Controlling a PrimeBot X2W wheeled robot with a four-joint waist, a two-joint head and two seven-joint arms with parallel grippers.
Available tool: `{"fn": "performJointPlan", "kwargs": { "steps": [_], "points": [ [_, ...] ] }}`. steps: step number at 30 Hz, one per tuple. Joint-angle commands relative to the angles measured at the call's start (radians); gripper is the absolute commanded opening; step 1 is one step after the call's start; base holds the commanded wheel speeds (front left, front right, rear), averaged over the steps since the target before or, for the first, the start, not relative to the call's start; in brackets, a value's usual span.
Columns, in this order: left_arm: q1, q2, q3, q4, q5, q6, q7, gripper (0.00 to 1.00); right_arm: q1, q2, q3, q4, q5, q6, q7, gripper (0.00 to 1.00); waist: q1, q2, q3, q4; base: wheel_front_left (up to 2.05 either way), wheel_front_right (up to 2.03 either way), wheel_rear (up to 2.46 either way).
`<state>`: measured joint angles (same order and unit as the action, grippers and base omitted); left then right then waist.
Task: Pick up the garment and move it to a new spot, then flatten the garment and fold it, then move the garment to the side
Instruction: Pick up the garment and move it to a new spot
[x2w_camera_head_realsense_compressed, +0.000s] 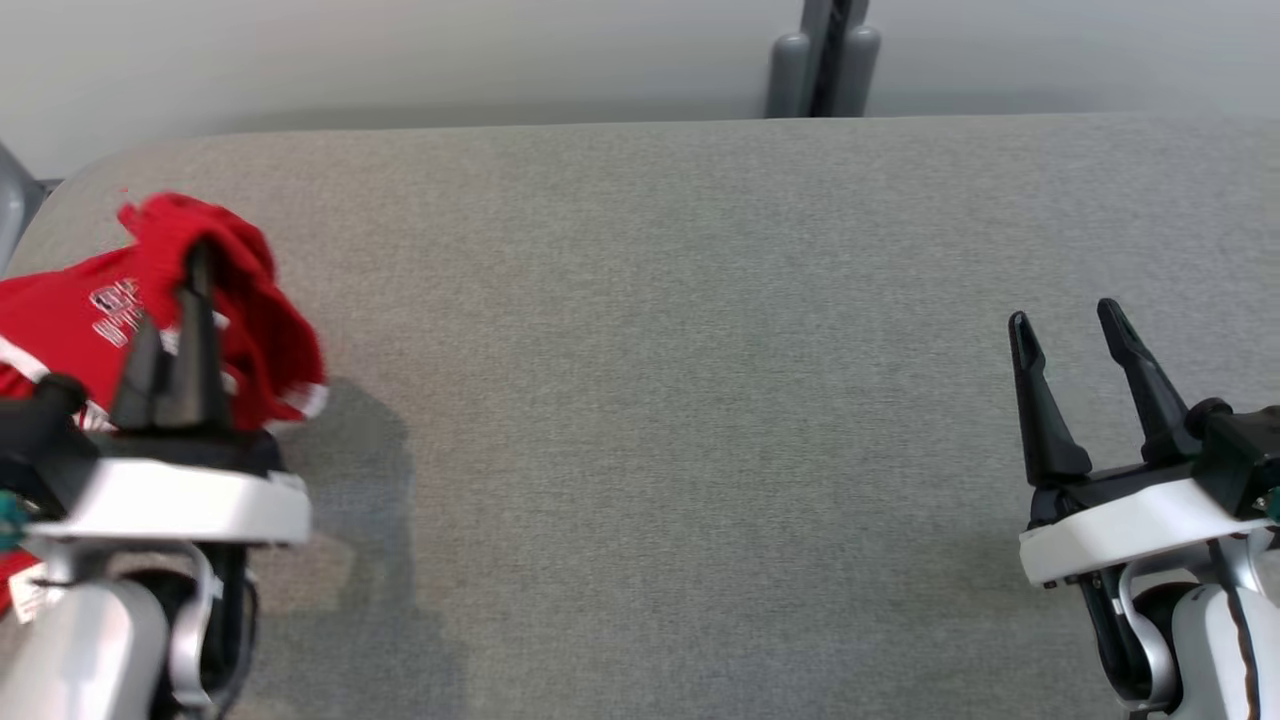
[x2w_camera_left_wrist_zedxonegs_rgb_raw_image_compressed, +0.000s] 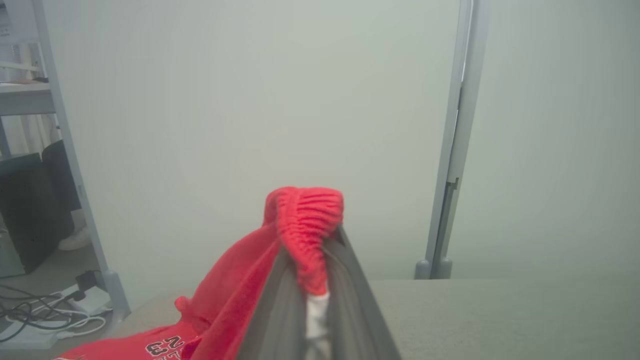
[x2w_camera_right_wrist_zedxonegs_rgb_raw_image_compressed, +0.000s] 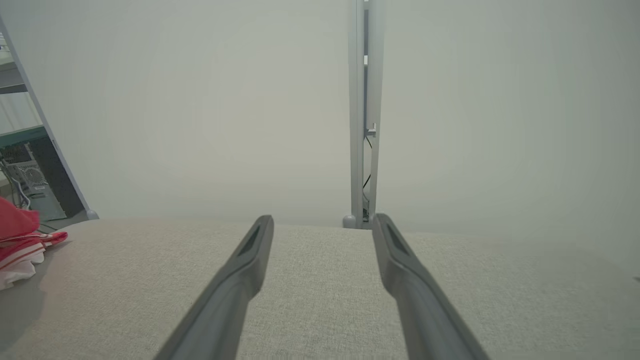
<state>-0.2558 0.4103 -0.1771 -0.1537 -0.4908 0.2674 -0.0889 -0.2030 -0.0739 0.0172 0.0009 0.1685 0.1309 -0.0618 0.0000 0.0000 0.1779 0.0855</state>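
Pinching a ribbed edge of the red garment (x2w_camera_left_wrist_zedxonegs_rgb_raw_image_compressed: 235, 280), the left end effector (x2w_camera_head_realsense_compressed: 172, 300) is clamped on the cloth and holds that edge raised, the rest trailing onto the left end of the gray table (x2w_camera_head_realsense_compressed: 650, 350). The right end effector (x2w_camera_head_realsense_compressed: 1065, 320) hovers with fingers apart over the table's right side, well apart from the garment.

**A robot lab or test bay, by the look of it**

A grey fabric-covered table (x2w_camera_head_realsense_compressed: 700, 300) is backed by plain pale partition panels (x2w_camera_left_wrist_zedxonegs_rgb_raw_image_compressed: 250, 125) on grey metal posts (x2w_camera_right_wrist_zedxonegs_rgb_raw_image_compressed: 365, 125). Past the panels' edge, a computer tower (x2w_camera_right_wrist_zedxonegs_rgb_raw_image_compressed: 35, 185) stands on the floor. Loose cables (x2w_camera_left_wrist_zedxonegs_rgb_raw_image_compressed: 35, 312) lie beside what may be a power strip (x2w_camera_left_wrist_zedxonegs_rgb_raw_image_compressed: 90, 300).
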Motion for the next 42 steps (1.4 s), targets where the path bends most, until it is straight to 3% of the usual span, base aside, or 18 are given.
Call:
{"fn": "performJointPlan", "kwargs": {
  "steps": [1,6,10,11,17,22,26,28,29,37,42],
  "points": [
    [0.024,-0.001,-0.012,-0.038,0.01,0.01,0.008,0.0,0.013,-0.001,-0.003,-0.004,0.004,0.0,-0.006,1.0,0.0,0.0,-0.01,-0.016,0.0,0.0,0.0],
    [0.076,-0.024,-0.089,-0.143,0.021,0.007,0.053,0.0,0.017,0.008,0.006,-0.009,0.009,0.0,-0.002,1.0,0.0,0.0,-0.015,-0.076,0.0,0.0,0.0],
    [0.013,-0.061,-0.177,-0.132,0.02,-0.039,0.078,0.0,0.005,0.014,0.019,-0.005,0.016,0.0,-0.005,1.0,0.0,0.0,-0.003,-0.165,0.0,0.0,0.0],
    [-0.045,-0.087,-0.237,-0.091,0.024,-0.081,0.094,0.0,-0.002,0.016,0.033,0.0,0.023,0.0,-0.01,1.0,0.0,0.0,0.01,-0.237,0.0,0.0,0.0],
    [-0.198,-0.167,-0.345,0.07,0.028,-0.16,0.128,0.0,-0.013,0.021,0.049,0.027,0.05,0.0,-0.033,1.0,0.0,0.0,0.068,-0.408,0.0,0.0,0.0],
    [-0.26,-0.22,-0.404,0.265,0.008,-0.215,0.147,0.0,-0.013,0.022,0.054,0.057,0.091,0.0,-0.067,1.0,0.0,0.0,0.124,-0.485,0.0,0.0,0.0],
    [-0.288,-0.255,-0.441,0.407,-0.005,-0.261,0.147,0.0,-0.022,0.022,0.059,0.081,0.111,0.0,-0.095,1.0,0.0,0.0,0.152,-0.505,0.0,0.0,0.0],
    [-0.296,-0.267,-0.456,0.455,-0.008,-0.279,0.141,0.5,-0.027,0.022,0.057,0.095,0.115,0.0,-0.104,1.0,0.0,0.0,0.158,-0.503,0.0,0.0,0.0],
    [-0.298,-0.273,-0.462,0.471,-0.011,-0.288,0.137,1.0,-0.029,0.021,0.054,0.1,0.117,0.0,-0.11,1.0,0.0,0.0,0.16,-0.498,0.0,0.0,0.0],
    [-0.261,-0.283,-0.499,0.469,-0.022,-0.334,0.077,1.0,-0.039,0.021,0.03,0.132,0.099,0.0,-0.118,1.0,0.0,0.0,0.124,-0.411,0.0,0.0,0.0],
    [-0.208,-0.246,-0.461,0.391,-0.013,-0.285,0.017,1.0,-0.033,0.021,0.011,0.124,0.08,0.0,-0.106,1.0,0.0,0.0,0.083,-0.337,0.0,0.0,0.0]
  ]
}}
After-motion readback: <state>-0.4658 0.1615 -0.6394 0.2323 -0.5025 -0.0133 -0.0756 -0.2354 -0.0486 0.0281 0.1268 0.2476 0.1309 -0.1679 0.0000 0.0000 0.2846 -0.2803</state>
